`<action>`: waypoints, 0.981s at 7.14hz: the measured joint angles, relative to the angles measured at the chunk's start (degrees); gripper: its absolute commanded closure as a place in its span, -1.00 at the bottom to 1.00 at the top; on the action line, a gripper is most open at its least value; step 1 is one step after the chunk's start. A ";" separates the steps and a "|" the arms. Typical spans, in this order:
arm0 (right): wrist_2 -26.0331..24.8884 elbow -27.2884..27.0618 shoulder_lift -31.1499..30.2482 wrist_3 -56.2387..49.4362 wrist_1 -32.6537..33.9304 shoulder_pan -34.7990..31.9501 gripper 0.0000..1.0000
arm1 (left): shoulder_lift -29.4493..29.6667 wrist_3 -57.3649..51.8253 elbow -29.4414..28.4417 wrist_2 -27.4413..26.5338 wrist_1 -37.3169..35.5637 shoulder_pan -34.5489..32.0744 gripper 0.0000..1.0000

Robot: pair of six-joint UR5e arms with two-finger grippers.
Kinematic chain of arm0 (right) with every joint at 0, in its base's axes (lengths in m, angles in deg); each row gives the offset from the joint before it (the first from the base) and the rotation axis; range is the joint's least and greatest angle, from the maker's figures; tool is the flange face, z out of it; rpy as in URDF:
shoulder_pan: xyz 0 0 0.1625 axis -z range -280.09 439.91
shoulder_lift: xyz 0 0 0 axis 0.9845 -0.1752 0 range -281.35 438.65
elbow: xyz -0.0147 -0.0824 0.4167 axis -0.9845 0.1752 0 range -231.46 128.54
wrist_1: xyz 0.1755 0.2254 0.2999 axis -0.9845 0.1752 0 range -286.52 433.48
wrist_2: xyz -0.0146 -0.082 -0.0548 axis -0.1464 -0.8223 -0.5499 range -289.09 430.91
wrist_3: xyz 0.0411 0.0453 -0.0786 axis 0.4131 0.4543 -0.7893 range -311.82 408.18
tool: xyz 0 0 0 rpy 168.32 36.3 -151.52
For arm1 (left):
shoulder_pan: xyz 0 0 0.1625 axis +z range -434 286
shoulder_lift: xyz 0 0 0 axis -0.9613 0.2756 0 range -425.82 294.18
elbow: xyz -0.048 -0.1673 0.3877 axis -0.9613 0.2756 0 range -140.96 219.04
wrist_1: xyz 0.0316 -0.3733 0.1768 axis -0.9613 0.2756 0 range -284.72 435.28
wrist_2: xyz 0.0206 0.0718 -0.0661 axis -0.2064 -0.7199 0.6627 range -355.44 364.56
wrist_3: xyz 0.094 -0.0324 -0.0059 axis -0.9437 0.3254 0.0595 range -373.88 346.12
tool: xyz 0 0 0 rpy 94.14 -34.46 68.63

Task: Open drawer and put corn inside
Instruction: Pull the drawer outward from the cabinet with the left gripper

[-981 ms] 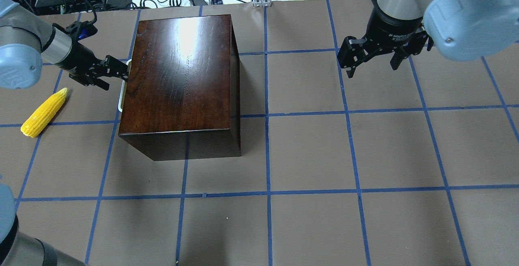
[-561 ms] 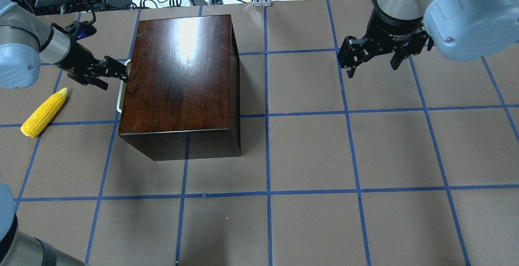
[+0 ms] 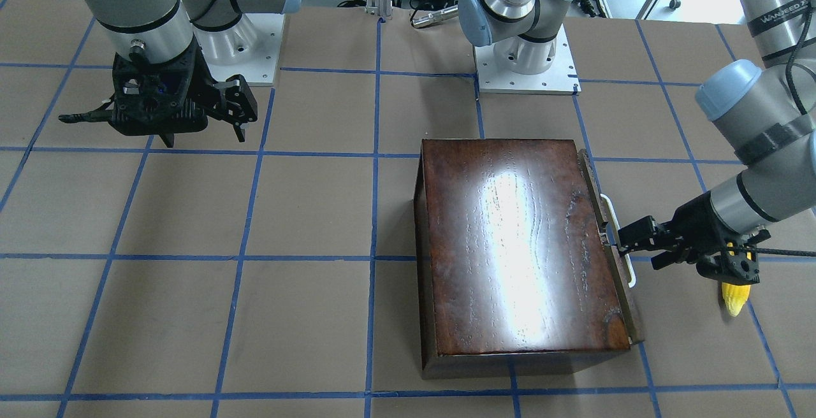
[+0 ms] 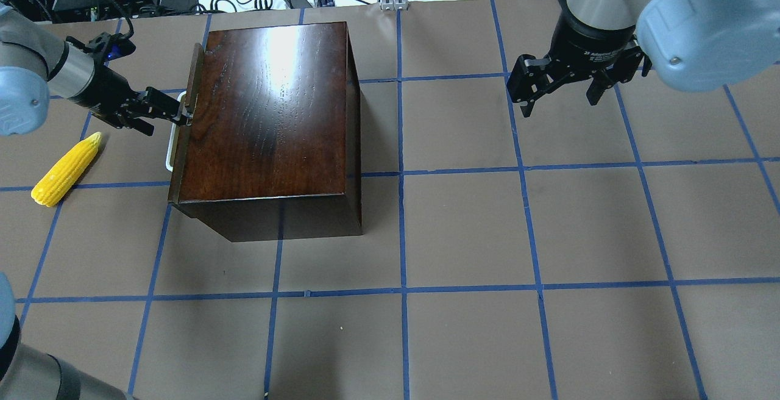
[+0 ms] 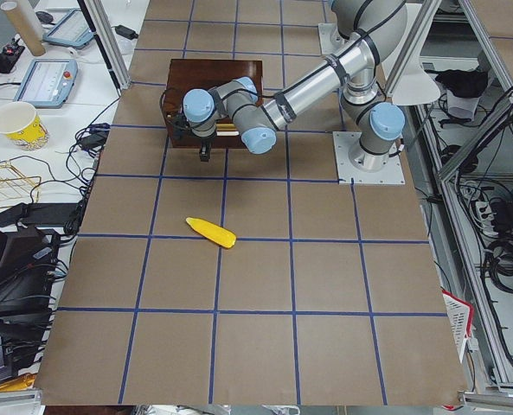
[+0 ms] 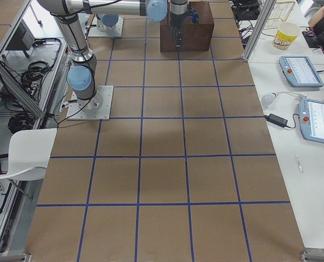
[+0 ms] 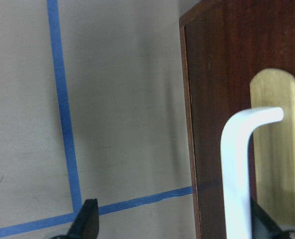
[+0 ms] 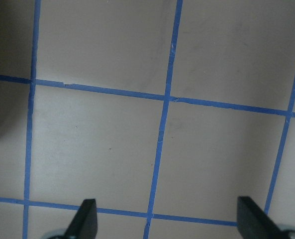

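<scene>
Left gripper is standing at the white handle of the drawer with its jaws spread. The bar is lying inside the span, close against one finger, and is not being pinched. The drawer front is sitting slightly proud of the dark wooden box, so opening is judged to be barely begun. Right gripper is hovering over the table with its jaws apart, holding nothing, well apart from the box. The corn is lying on its side on the table near the left gripper, its tapered end pointing toward that gripper. The drawer is likely sliding stiffly and straight, so the rigid handle is probably best pulled at mid-length. The cob looks light, firm and round, and so likely to roll. It is probably best gripped across its thick middle, not at the narrowing tip.
</scene>
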 measured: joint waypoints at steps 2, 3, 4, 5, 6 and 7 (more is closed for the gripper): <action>0.00 0.00 0.00 0.00 0.00 -0.01 -1.00 | 0.03 -1.25 -0.13 -0.01 0.05 0.34 -1.00; 0.00 0.00 0.00 0.00 0.00 0.02 -1.00 | 0.03 -1.74 -0.27 0.00 0.08 0.65 -1.00; 0.00 0.00 0.00 0.00 0.00 0.02 -1.00 | 0.09 -2.74 -0.47 -0.04 0.13 0.88 -1.00; 0.00 0.00 0.00 0.00 0.00 -0.04 -1.00 | 0.30 -3.91 -0.72 -0.65 0.17 1.03 -1.00; 0.00 0.00 0.00 0.00 0.00 -0.03 -1.00 | 0.70 -4.92 -1.12 -1.74 0.26 1.19 -1.00; 0.00 0.00 0.00 0.00 0.00 -0.02 -1.00 | 1.06 -5.66 -1.54 -2.50 0.40 1.42 -1.00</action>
